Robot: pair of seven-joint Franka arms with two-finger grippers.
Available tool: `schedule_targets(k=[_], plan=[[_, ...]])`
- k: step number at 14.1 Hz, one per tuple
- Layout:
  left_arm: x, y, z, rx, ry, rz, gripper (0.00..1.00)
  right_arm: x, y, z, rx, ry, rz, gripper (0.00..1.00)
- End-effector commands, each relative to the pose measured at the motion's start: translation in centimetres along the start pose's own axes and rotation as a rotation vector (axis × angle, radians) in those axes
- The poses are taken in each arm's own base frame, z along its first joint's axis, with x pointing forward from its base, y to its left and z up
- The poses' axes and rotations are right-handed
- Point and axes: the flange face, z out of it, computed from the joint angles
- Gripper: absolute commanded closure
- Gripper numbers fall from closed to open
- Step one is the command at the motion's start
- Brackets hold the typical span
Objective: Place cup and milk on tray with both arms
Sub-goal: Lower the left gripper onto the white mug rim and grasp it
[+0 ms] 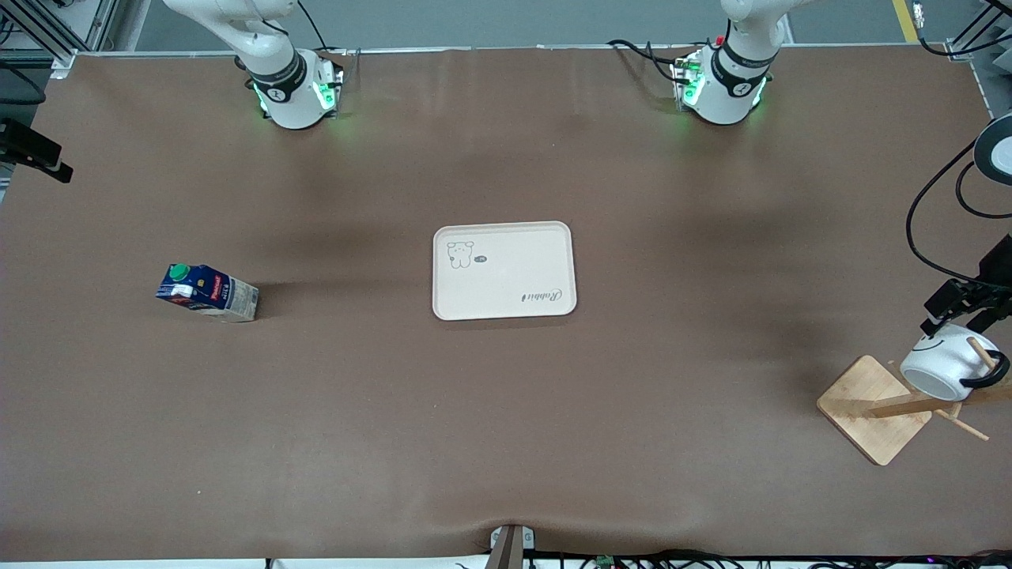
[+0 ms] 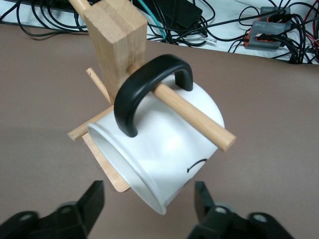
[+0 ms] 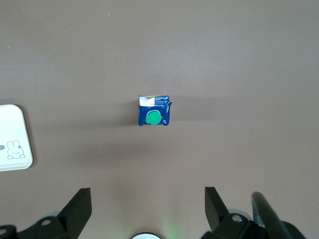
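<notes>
The cup [image 1: 945,365], a white mug with a black handle [image 2: 149,89], hangs tilted by that handle on a peg [image 2: 194,114] of a wooden stand at the left arm's end of the table. My left gripper [image 2: 148,194] is open with a finger on each side of the cup's [image 2: 164,149] rim, neither touching it; it also shows as the left gripper [image 1: 955,304]. The milk [image 1: 207,292] stands upright at the right arm's end. High over the table, my right gripper [image 3: 147,195] is open and empty, looking down on the milk [image 3: 154,111]. The tray [image 1: 504,270] lies mid-table, nothing on it.
The stand's square wooden base [image 1: 870,407] and upright post [image 2: 114,40] carry several thin pegs sticking outward. Cables and small electronic boxes crowd the table edge by the stand. A corner of the tray [image 3: 12,137] shows in the right wrist view.
</notes>
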Motion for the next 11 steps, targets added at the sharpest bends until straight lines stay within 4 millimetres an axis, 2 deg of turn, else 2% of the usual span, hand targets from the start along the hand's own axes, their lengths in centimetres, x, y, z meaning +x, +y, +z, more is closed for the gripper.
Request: schedule_targets(k=[1,5,8,11], plan=[[0.7,0.3,0.0,-0.014,0.023,0.017,0.63,-0.7,0.4,-0.2,-0.001,0.001,0.008,0.0],[1.0,1.6,0.0,-0.027,0.024,0.044,1.0,-0.7,0.4,-0.2,-0.001,0.002,0.008,0.0],[1.8,2.6,-0.4,-0.033,0.038,0.083,1.0,-0.7,0.4,-0.2,0.001,0.002,0.008,0.0],[3.1,5.3,-1.4,-0.055,0.055,0.127,1.0,-0.6,0.4,-0.2,0.001,0.0,0.008,0.0]])
